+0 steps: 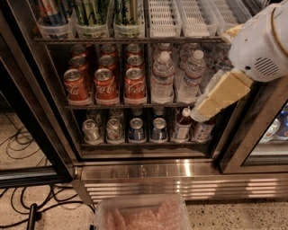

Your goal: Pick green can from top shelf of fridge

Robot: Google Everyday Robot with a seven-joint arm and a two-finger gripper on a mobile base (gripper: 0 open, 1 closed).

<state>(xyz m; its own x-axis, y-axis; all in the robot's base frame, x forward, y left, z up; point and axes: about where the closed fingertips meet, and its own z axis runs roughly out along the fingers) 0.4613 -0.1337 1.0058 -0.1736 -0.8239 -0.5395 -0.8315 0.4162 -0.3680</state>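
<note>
Gripper [207,108] is on the right, in front of the fridge [40,112] opening at middle-rack height. Grip state: cannot tell, nothing visibly held.

- Nearest, below and left of gripper: clear tub [139,200] on the floor, holding pinkish crumpled material.
- Far left of it: cables [18,143] on the floor.
- Below gripper: ribbed steel base [180,173].
- Bottom rack, down-left of gripper: two silver cans [91,130], then two blue-silver cans [136,129], then small bottles [182,125] just under the gripper tip.
- Middle rack, level with gripper: water bottles [162,76] just to its left, red cans [106,83] in three rows further left.
- Top shelf [135,40], above and left of gripper: white slotted bins [164,18] closest, clear bins [92,30] beyond them.
- Green can [91,10] stands upright in the middle clear bin, well apart from the gripper. A similar one is in the bin to its right.
- Leftmost clear bin holds a red-and-blue can [53,10].
</note>
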